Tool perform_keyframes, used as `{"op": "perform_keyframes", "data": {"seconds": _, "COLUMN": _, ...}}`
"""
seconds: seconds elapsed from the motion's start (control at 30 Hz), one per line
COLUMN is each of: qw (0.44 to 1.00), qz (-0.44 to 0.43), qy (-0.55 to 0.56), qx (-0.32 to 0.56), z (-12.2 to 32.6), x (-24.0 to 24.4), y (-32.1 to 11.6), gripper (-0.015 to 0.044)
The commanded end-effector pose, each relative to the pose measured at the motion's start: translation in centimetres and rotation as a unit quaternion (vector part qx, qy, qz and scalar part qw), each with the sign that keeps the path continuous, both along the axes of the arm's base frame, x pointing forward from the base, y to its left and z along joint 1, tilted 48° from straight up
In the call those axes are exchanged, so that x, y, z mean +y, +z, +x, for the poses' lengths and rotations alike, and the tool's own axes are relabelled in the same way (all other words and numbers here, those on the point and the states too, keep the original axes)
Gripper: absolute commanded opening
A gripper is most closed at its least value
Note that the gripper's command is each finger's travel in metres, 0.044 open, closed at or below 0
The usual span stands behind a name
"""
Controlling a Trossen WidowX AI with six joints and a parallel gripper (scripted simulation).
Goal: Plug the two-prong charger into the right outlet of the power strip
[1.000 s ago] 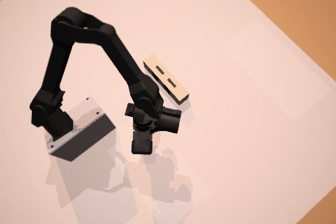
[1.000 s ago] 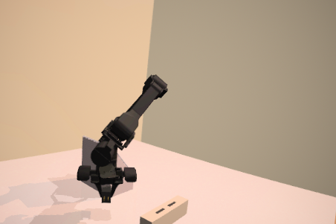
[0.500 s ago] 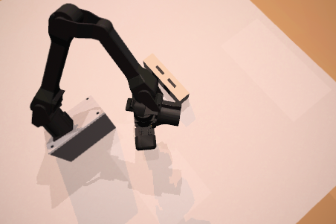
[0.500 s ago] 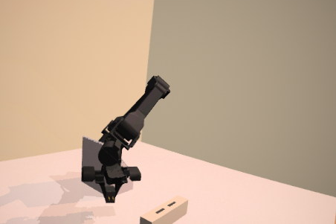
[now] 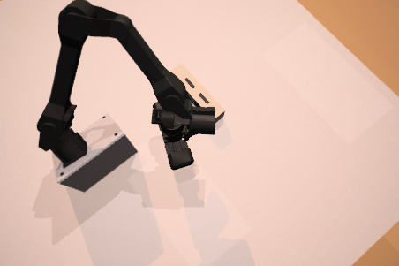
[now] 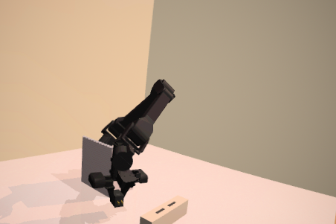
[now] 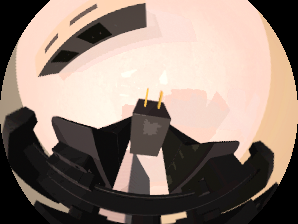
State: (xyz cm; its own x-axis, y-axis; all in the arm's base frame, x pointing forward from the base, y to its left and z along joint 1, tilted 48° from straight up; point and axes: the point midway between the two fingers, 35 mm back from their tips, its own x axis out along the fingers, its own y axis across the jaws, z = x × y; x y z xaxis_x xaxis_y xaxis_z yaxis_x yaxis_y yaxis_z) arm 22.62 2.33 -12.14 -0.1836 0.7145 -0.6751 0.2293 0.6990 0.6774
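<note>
The charger [image 6: 118, 198] [image 7: 150, 132] is a small dark block with two thin gold prongs, which point away from the gripper. My gripper [image 6: 118, 192] [image 7: 148, 121] is shut on the charger and holds it above the table, off to one side of the power strip. In the top view the arm's wrist hides the charger. The power strip [image 5: 197, 90] [image 6: 172, 213] [image 7: 125, 22] is a long pale block with two dark slots on top. The arm covers part of its edge in the top view. In the wrist view it lies at the upper left, clear of the prongs.
The arm's base block [image 5: 99, 163] [image 6: 94, 164] stands to the left of the gripper in the top view. The pale table top [image 5: 282, 178] [image 6: 267, 205] carries broad shadows of the arm. A brown floor shows beyond the table's edges.
</note>
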Motion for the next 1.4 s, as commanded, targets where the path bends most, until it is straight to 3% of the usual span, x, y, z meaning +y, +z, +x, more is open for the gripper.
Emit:
{"op": "perform_keyframes", "data": {"seconds": 0.0, "qw": 0.999, "qz": 0.005, "qy": 0.024, "qx": -0.028, "z": 0.4, "x": 0.9, "y": 0.4, "gripper": 0.0000}}
{"op": "perform_keyframes", "data": {"seconds": 0.67, "qw": 0.983, "qz": 0.030, "qy": 0.123, "qx": -0.130, "z": 1.6, "x": 4.7, "y": 1.2, "gripper": 0.0000}}
{"op": "perform_keyframes", "data": {"seconds": 1.37, "qw": 0.982, "qz": 0.031, "qy": 0.128, "qx": -0.136, "z": 3.9, "x": 5.3, "y": 1.3, "gripper": 0.0000}}
